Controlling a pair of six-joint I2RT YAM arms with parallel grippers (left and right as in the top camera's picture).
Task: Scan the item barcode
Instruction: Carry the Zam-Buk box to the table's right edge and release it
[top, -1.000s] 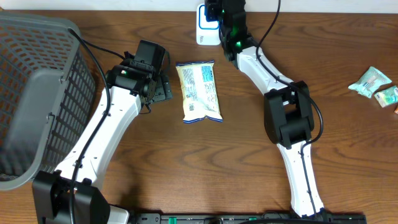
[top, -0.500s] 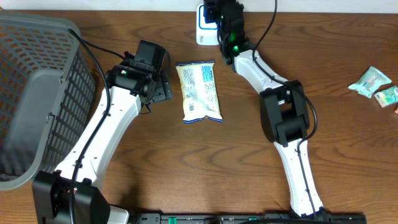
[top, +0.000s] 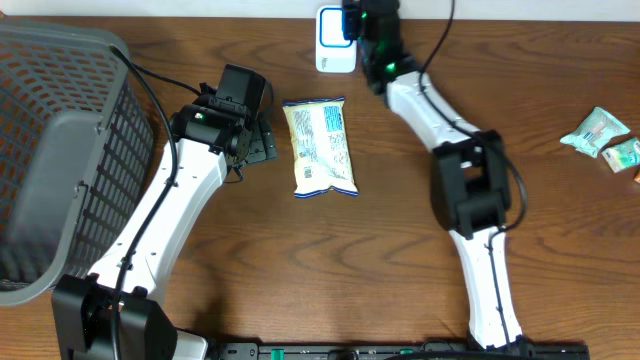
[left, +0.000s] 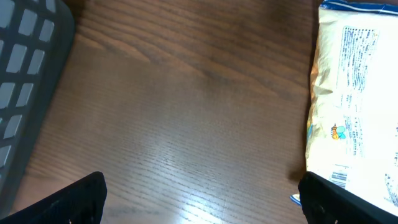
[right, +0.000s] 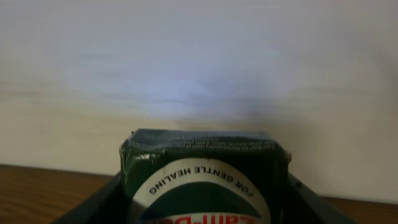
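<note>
The right gripper (top: 360, 18) is pinching a green box (right: 204, 177) at the top centre of the overhead frame, just beside the white scanner (top: 334, 42); the left gripper (top: 262, 143) is standing spread wide, near a snack bag (top: 320, 147) in the middle; a grey basket (top: 60, 150) is sitting at the left edge.

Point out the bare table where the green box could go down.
Bare wood: between the snack bag and the right arm; in front of the bag; between that arm and the small packets. Crowded: around the white scanner and beside the basket.
</note>
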